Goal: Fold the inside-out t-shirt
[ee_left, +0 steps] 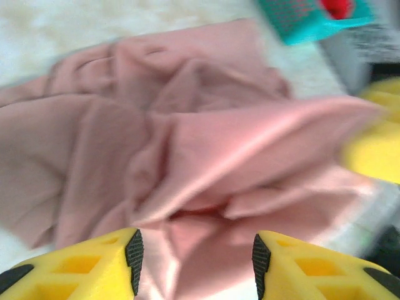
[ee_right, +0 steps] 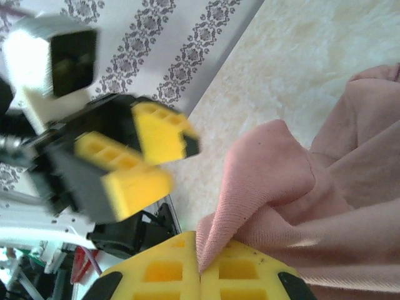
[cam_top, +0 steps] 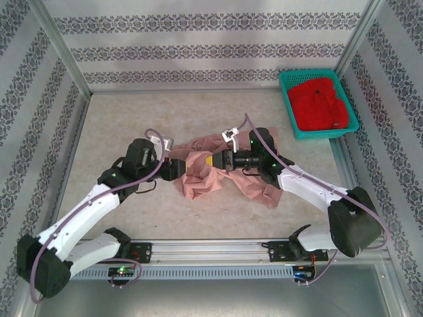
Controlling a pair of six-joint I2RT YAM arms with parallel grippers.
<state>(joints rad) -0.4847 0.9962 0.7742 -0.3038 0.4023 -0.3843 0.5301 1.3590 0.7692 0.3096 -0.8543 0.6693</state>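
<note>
The counter (cam_top: 132, 119) is under both my hands. The pink inside-out t-shirt (cam_top: 197, 179) lies bunched up on it, between my two hands. My right hand (ee_right: 200, 259) is squeezed tight on a fold of it. My left hand (ee_left: 195, 253) is partly open and holds nothing, with the cloth just in front of it.

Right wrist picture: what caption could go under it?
Right gripper pinches a fold of the pink t-shirt; the left gripper hangs open beside it.
</note>
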